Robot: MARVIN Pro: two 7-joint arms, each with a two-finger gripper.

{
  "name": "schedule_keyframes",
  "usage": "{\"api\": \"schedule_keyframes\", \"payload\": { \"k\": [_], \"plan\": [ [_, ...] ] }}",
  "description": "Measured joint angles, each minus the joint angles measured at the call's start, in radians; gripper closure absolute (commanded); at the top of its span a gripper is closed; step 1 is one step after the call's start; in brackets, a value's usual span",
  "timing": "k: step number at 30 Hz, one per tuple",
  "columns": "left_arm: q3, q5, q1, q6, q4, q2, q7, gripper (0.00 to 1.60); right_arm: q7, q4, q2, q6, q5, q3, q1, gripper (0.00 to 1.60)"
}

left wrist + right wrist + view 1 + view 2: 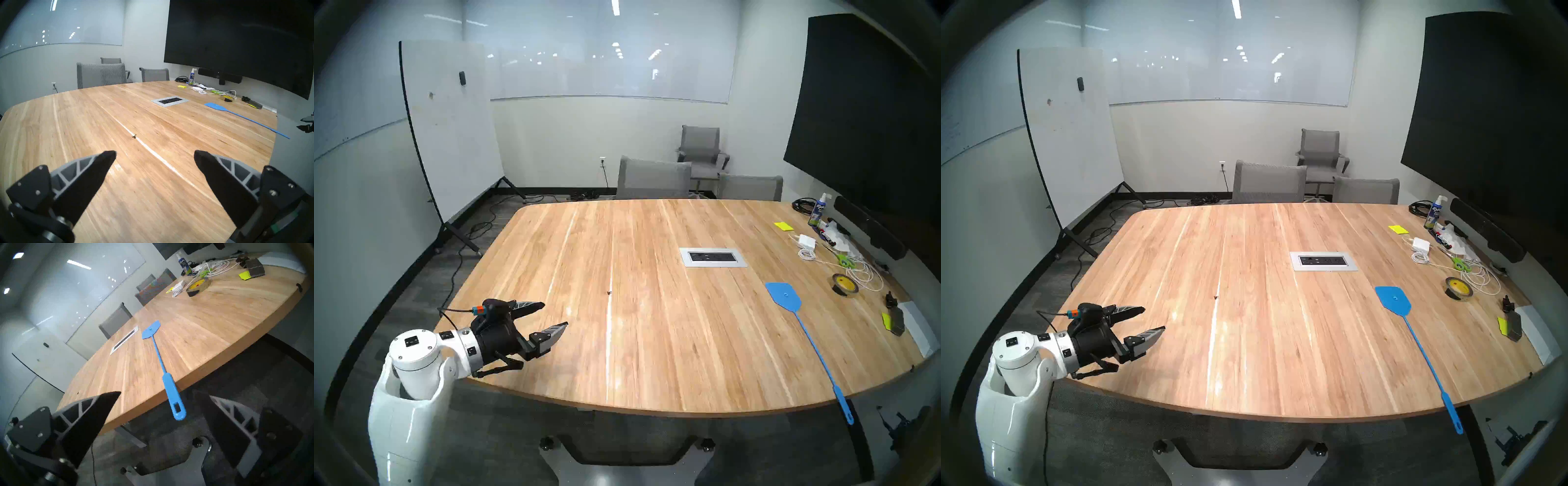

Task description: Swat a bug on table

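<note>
Bug point(609, 292) is sitting mid-desk point(653, 339) on a pale plank streak, left of the outlet panel point(713, 257). Left tool point(555, 315) is hovering over the near-left corner, jaws spread, gripping nothing, short of the bug. Swatter point(784, 296) is lying at right, handle overhanging the near edge. Right tool point(161, 395) is gaping empty below it.

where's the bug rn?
Head view: the bug sits on the bare table left of centre, beyond the open left gripper, well left of the blue swatter.
</note>
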Motion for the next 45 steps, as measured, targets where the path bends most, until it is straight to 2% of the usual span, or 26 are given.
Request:
{"api": "schedule_keyframes", "payload": {
  "k": [8,14,26,45],
  "plan": [
    [0.0,0.001,0.0,0.0,0.0,0.0,-0.001,0.0,-0.002,-0.006,-0.012,0.003,-0.012,-0.052,-0.03,0.0],
    [-0.001,0.001,0.0,0.0,0.0,-0.001,-0.001,0.0,-0.037,-0.007,-0.01,0.042,-0.015,-0.083,-0.035,0.0],
    [-0.001,0.002,0.0,0.001,0.0,-0.002,-0.002,0.0,-0.117,-0.029,-0.007,0.121,0.004,-0.082,-0.038,0.0],
    [-0.001,0.004,-0.001,0.001,0.0,-0.003,-0.003,0.0,-0.176,-0.049,-0.011,0.177,0.046,-0.083,-0.041,0.0]
  ]
}}
